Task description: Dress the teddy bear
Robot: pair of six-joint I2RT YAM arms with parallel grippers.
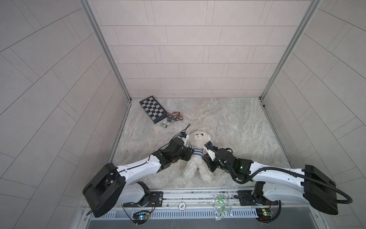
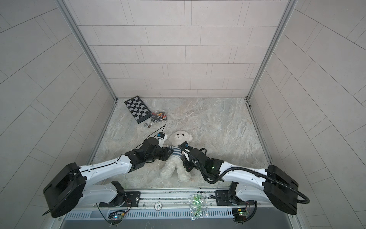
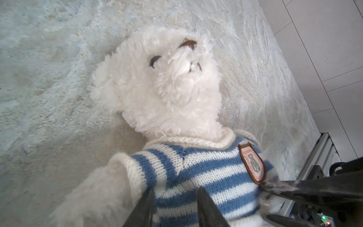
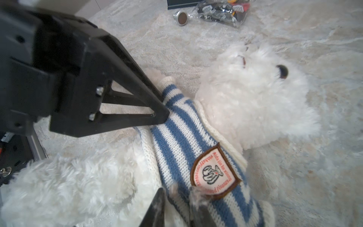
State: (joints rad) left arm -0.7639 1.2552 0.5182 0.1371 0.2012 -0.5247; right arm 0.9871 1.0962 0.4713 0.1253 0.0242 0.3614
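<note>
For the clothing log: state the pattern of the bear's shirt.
Blue and white stripes; the shirt shows best in the left wrist view.

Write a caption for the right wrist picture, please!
Fluffy white teddy bear lying face-up in its blue-striped shirt, right gripper with fingers apart at the knit beside the badge.

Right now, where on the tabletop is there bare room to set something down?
Free: the tabletop right of the teddy bear to the right wall, and the far strip right of the chessboard. Crowded: that far-left corner, with bag of pieces and metal piece, and mid-front, where left gripper and right gripper meet at the striped shirt.
</note>
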